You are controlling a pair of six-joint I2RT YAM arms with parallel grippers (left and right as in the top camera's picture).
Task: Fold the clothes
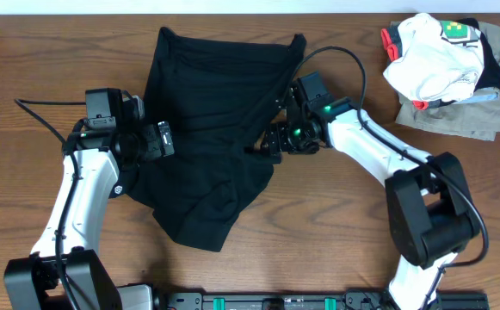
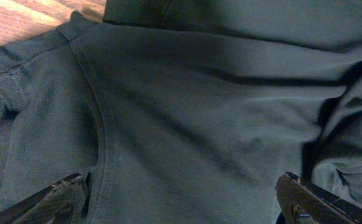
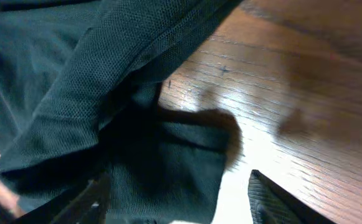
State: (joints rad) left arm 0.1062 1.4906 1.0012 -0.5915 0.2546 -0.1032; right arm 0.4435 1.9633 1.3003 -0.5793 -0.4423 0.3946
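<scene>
across the middle of the wooden table (image 1: 336, 241), nearer its far edge, the black clothes (image 1: 206, 129) lie spread and rumpled. the left gripper (image 1: 169, 138) hangs over the garment's left edge, its 2 fingers spread wide, holding nothing. the right gripper (image 1: 265, 145) is at the right edge, jaws apart around a loose fold, unclamped. a white garment (image 1: 430, 56) sits in the far right corner.

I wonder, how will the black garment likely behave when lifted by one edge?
Probably floppy: the black garment lies in soft wrinkles and folds, so it should drape. Its knit texture suggests it grips rather than slips.
</scene>
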